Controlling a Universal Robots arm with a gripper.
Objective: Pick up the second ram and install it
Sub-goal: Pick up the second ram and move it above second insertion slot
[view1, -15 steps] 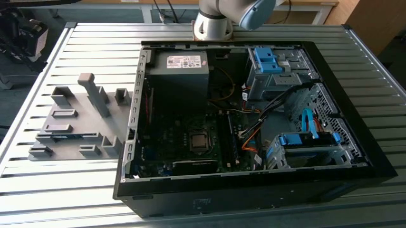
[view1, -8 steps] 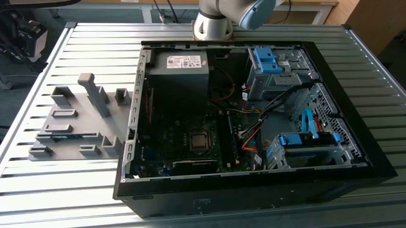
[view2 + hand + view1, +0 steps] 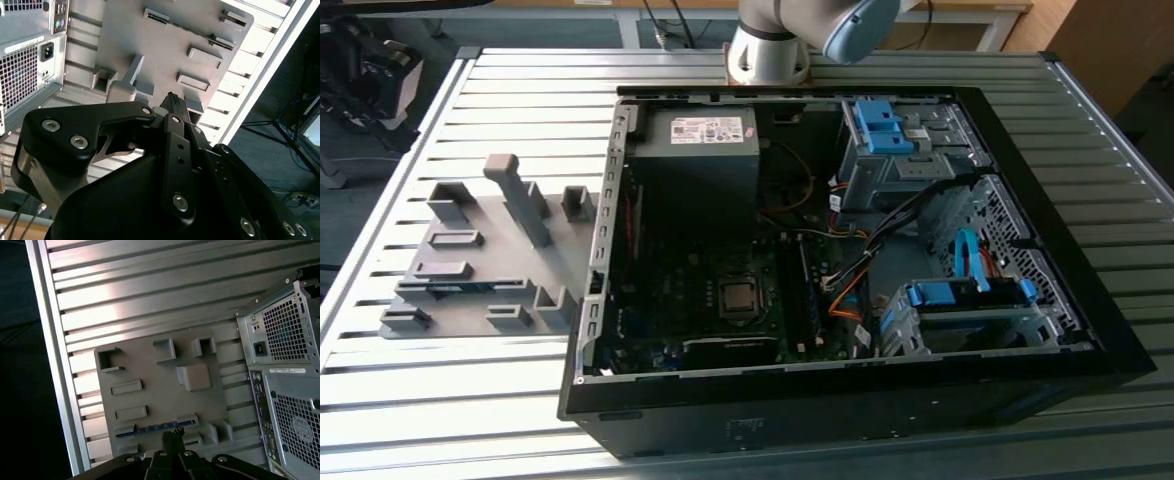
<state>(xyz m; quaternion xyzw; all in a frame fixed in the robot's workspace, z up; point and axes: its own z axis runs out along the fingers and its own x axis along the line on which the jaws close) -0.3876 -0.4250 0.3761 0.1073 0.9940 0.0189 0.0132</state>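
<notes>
Jaws of the gripper [image 3: 172, 436] seem closed on each other, nothing held, hovering over the grey tray [image 3: 150, 365]. The second ram [image 3: 150, 429] lies edge-on in a long tray slot, near the jaws. Beside the tray on the tabletop [image 3: 150, 290] stands an open computer case [image 3: 761, 430].

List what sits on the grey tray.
On the grey tray: upright blocks and the second ram, a thin bluish strip between two holders. The gripper covers the tray edge beside it; nothing there can be seen.
</notes>
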